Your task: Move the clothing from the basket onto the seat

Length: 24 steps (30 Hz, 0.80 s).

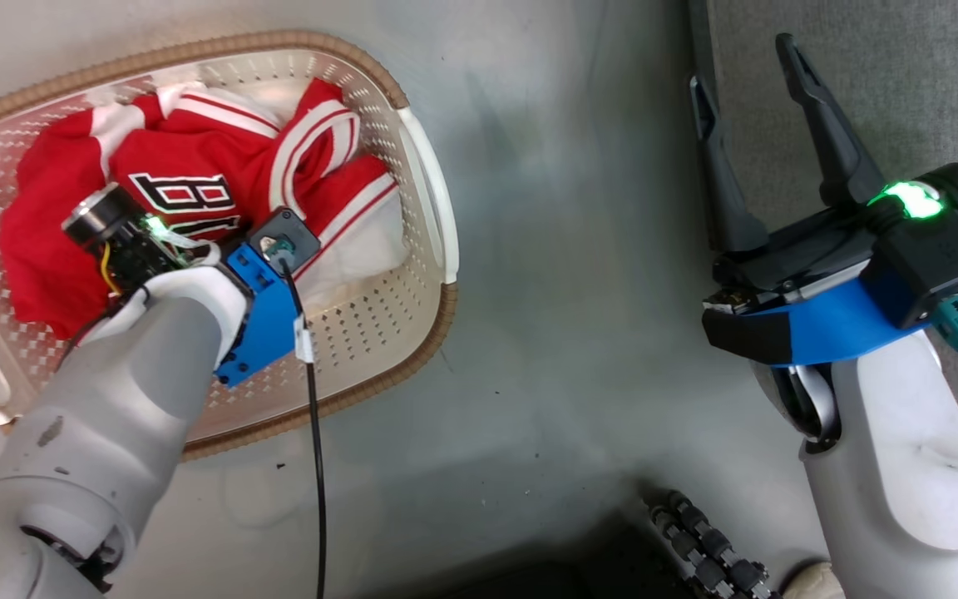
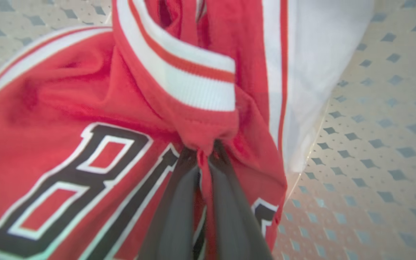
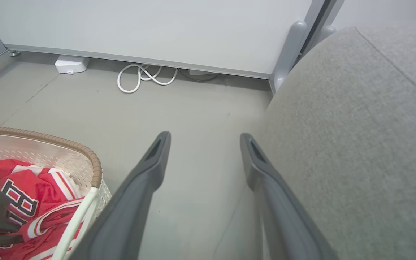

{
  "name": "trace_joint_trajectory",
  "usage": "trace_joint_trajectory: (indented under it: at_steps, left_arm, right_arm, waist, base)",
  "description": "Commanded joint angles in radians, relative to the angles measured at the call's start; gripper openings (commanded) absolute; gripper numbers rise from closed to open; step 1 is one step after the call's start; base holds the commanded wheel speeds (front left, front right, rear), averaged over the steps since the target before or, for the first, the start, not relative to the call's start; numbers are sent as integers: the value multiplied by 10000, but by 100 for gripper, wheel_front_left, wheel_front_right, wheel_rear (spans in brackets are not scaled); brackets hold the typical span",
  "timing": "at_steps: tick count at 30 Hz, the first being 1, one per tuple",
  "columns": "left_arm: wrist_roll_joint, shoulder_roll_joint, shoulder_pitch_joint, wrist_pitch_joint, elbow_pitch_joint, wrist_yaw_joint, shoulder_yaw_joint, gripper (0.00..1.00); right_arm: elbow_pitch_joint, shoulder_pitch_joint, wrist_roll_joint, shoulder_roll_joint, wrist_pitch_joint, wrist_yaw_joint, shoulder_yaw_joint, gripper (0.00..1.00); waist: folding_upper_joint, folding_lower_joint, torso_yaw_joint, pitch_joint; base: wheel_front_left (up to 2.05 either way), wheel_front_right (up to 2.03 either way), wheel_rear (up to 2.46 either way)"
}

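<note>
One small pinch is all the left hand [image 2: 202,151] has. Its two dark fingers are clenched on a bunched fold of the red jersey with black-and-white lettering and white trim [image 1: 188,158]. The jersey lies heaped in the cream-white perforated plastic basket with the brown woven-look rim [image 1: 425,333].

The right hand [image 1: 743,66] is released and holding nothing, over the grey floor [image 1: 570,249] just beside the big light grey fabric seat [image 3: 356,126].

My worry is that a grip that thin could slip off the cloth on the lift. The red-and-white striped piece [image 1: 346,179] is bunched right up against the jersey, so it might ride up halfway and drop on the floor between basket and seat. The basket looks light too, so snagged cloth could drag or tip it.
</note>
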Motion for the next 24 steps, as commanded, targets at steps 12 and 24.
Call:
trace_joint_trajectory:
  at_steps: [12, 24]
  left_arm:
    - [-645, -1172, 664, -1746, -212, -42, 250, 0]
    - [-1381, -1528, 2004, -2055, -1902, 145, 1004, 0]
  right_arm:
    - [296, 498, -118, -532, -35, 1, -312, 100]
    - [817, 1563, -87, -790, -35, 1, -475, 100]
  waist:
    - [0, 0, 1108, -1940]
    - [0, 0, 2069, -4605]
  base:
    - [0, 0, 0]
    - [0, 0, 0]
